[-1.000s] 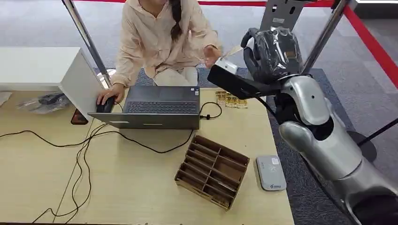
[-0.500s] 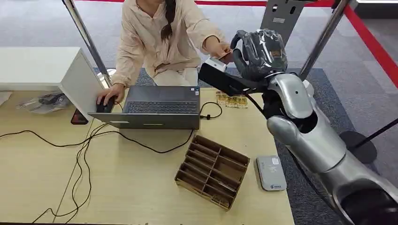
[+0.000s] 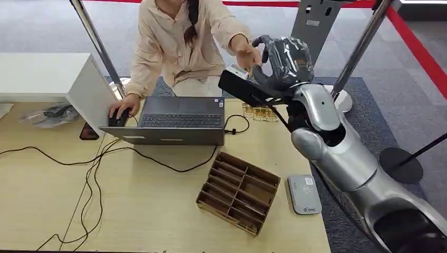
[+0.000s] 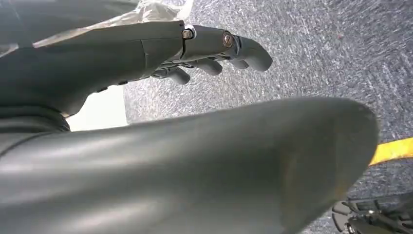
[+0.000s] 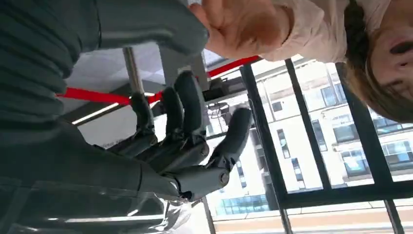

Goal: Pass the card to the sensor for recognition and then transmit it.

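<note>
Right hand (image 3: 282, 58) raised beyond table's (image 3: 158, 211) far edge, fingers (image 5: 187, 109) apart, empty; person's hand (image 3: 245, 52) just beside it. Left hand (image 4: 146, 53) fingers apart, empty.

Laptop (image 3: 174, 120): far side of the table (image 3: 47, 195); a person (image 3: 179, 42) behind it
Divided tray (image 3: 238, 192): nearer than the laptop, to its right
Sensor (image 3: 304, 194): just right of the tray, near the table's right edge
Cables (image 3: 89, 168): left of the tray
</note>
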`<act>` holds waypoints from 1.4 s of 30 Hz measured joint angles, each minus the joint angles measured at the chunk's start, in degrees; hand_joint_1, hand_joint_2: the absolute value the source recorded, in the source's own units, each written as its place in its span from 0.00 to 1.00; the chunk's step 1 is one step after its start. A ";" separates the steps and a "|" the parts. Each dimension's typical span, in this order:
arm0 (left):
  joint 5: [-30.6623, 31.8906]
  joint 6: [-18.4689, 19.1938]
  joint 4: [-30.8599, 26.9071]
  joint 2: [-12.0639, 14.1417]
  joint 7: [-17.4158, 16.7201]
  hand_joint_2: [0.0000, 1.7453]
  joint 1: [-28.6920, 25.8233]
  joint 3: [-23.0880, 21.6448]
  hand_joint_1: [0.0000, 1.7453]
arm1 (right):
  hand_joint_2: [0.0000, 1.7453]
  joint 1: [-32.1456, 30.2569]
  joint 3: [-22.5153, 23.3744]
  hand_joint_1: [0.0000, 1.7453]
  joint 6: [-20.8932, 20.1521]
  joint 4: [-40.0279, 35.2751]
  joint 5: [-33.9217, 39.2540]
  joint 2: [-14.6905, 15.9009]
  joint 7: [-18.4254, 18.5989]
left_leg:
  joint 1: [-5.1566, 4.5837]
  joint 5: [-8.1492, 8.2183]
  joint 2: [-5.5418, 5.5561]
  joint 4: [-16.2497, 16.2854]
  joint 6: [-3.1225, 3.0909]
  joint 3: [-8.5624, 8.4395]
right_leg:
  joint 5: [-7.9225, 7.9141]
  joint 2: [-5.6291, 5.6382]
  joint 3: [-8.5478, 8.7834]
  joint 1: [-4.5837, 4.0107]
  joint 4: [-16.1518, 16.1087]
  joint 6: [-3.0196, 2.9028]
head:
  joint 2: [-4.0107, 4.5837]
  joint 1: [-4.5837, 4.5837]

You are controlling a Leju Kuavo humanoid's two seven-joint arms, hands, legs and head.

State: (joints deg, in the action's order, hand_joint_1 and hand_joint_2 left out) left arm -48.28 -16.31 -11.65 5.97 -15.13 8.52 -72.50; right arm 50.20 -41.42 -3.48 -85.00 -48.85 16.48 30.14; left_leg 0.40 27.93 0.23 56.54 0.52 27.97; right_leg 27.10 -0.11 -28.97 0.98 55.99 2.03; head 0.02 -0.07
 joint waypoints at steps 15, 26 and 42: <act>-0.15 0.00 0.00 0.00 -0.06 0.00 -0.01 0.02 0.00 | 1.00 0.12 -0.44 0.00 0.57 1.36 -0.18 -1.18 -0.04 | 0.00 0.00 0.00 0.00 0.00 -0.01 | 0.00 0.00 0.00 0.00 0.00 0.00 | 0.00 0.00; -0.66 0.00 0.00 0.00 -0.55 0.00 -0.01 -0.13 0.00 | 1.00 0.08 -0.96 0.00 0.72 1.55 -0.79 -1.22 0.11 | 0.00 0.00 0.00 0.00 0.01 -0.01 | 0.00 0.00 -0.02 0.00 0.00 0.00 | 0.00 0.00; -3.87 -1.31 0.00 0.00 -1.27 0.00 -0.51 -0.31 0.00 | 1.00 -11.05 0.37 0.00 -0.76 -15.53 -5.25 2.67 1.79 | -0.01 0.00 -0.01 0.01 0.01 -0.07 | 0.00 0.01 -0.02 -0.01 -0.01 0.00 | 0.00 -0.02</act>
State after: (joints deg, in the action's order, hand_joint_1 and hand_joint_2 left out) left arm -52.15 -17.62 -11.65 5.97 -16.39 8.00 -72.81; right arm 39.16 -41.05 -4.24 -100.53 -54.10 19.15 31.93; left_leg 0.40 27.93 0.22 56.56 0.53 27.90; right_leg 27.10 -0.11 -28.99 0.97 55.98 2.03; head 0.02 -0.09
